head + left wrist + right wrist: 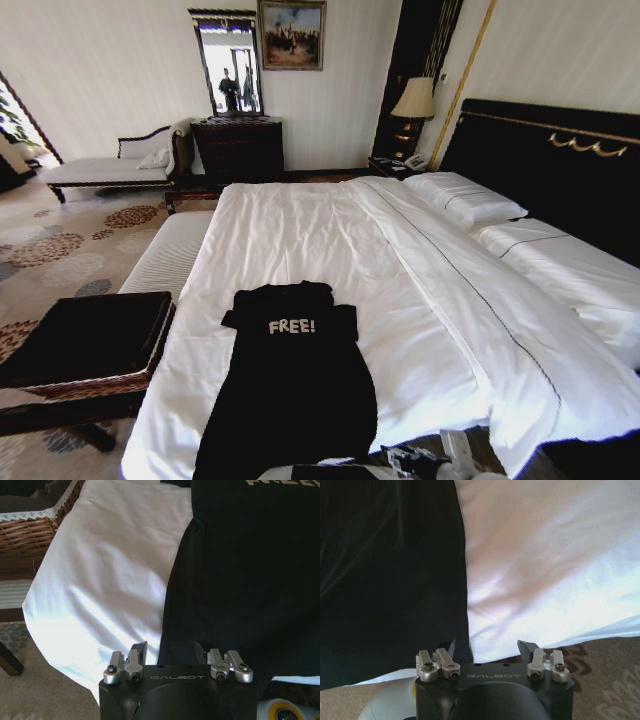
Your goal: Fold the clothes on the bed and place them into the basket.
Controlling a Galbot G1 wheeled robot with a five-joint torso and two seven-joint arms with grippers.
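Just ahead, T-shirt (240, 570), left gripper (167, 652) below

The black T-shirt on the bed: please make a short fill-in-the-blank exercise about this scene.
1. The T-shirt lies on the white ____ of the bed.
2. Its white lettering reads ____.
3. The wicker basket stands on the robot's ____ side of the bed.

Missing words: duvet; FREE!; left
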